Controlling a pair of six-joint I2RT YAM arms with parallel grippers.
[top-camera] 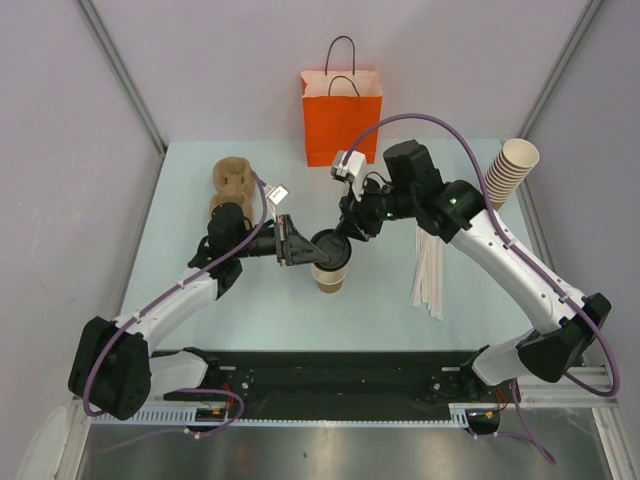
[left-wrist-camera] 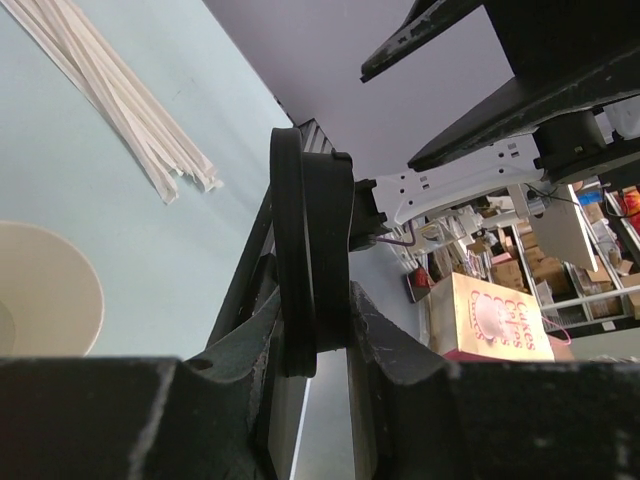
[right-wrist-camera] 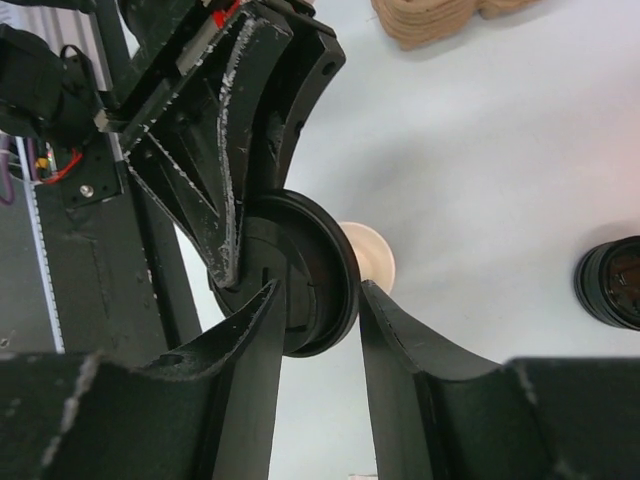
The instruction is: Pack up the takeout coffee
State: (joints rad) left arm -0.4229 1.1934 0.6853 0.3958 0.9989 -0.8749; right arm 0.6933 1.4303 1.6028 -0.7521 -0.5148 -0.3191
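The takeout coffee point(top-camera: 329, 275) is sitting mid-table, light and crushable, likely best gripped low, while the left gripper point(top-camera: 300, 243) is pinching its stiff black lid point(top-camera: 329, 247).

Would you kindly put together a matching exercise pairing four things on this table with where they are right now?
Things:
1. black lid
2. orange bag
3. paper straws
4. stack of tan cups

Places:
A. lying flat under the right arm
B. standing at the table's far edge, middle
C. leaning at the far right corner
D. held on edge by the left gripper, above an open brown cup

Pairs: 1-D, 2-B, 3-A, 4-C
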